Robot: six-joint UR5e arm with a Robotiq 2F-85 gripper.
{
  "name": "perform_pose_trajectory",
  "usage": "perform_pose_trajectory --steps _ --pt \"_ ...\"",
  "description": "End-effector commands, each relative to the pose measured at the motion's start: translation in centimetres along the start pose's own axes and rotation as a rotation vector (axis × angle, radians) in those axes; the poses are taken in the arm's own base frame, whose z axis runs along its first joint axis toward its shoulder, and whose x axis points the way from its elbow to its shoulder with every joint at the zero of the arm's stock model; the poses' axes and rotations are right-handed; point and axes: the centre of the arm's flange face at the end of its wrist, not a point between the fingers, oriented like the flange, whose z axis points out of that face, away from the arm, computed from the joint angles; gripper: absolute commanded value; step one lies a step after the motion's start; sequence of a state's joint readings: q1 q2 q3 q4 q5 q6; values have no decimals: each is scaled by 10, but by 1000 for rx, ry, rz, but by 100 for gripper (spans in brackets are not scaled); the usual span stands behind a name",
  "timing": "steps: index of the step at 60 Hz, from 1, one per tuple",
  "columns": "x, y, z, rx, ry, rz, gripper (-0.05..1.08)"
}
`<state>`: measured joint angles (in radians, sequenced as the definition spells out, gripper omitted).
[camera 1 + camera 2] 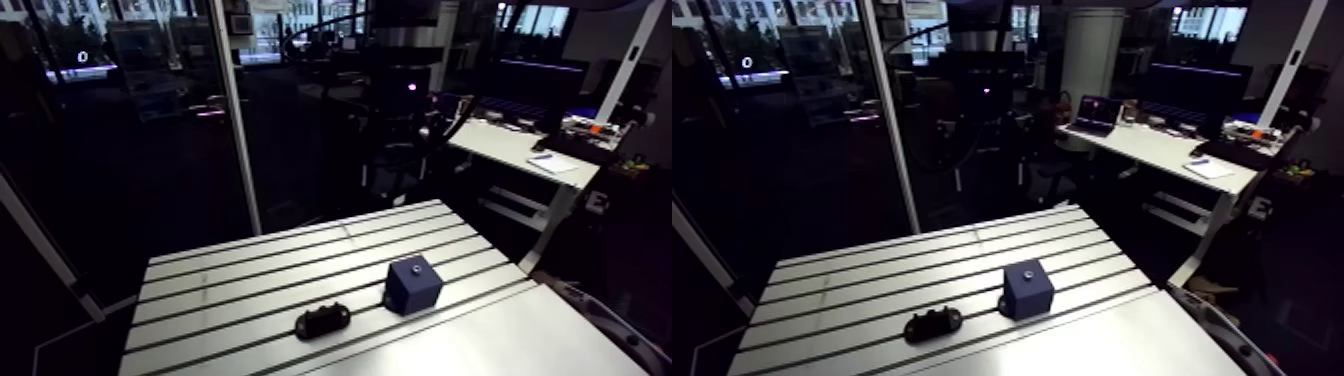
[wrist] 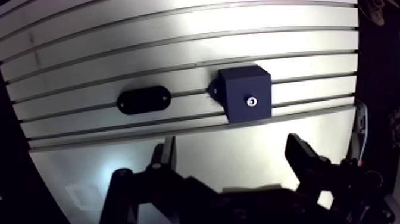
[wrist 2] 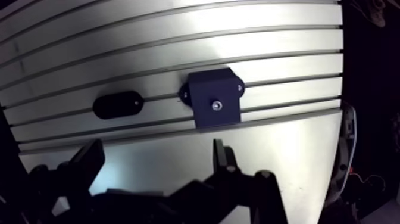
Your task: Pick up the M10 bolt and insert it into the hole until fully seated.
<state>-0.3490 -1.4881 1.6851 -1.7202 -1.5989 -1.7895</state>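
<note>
A dark blue block (image 2: 244, 95) stands on the slotted aluminium table (image 2: 178, 36), ahead of my gripper (image 2: 232, 146). On the block's top face is a small shiny round spot (image 2: 252, 102); I cannot tell whether it is a bolt head or a bare hole. No loose bolt shows on the table. In the wrist view my gripper is open, its two fingers spread wide above bare table with nothing between them. It hangs well above the surface, short of the block. The arm view shows the block (image 1: 413, 283) near the table's front.
A black oval piece (image 2: 143, 99) lies on the table beside the block, about a block's width away, also seen in the arm view (image 1: 322, 321). A smooth plate (image 1: 500, 340) covers the table's near part. The table's edge drops off some way past the block's other side.
</note>
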Motion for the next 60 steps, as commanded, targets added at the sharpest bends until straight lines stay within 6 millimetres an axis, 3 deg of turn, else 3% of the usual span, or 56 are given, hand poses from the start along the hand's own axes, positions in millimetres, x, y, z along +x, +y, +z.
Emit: perform_pose_trajectory --steps 1,16,23,31,40,60 --pt "-5 -25 -51 36 -1 -33 1" --pt "-9 -24 -84 41 -30 -33 1" --pt "-10 -26 -87 40 -25 -36 1" --pt "-12 -46 -93 34 -14 -75 1" --pt "-10 -49 -104 30 6 -82 1" --pt "-10 -83 -93 29 -16 -142 1"
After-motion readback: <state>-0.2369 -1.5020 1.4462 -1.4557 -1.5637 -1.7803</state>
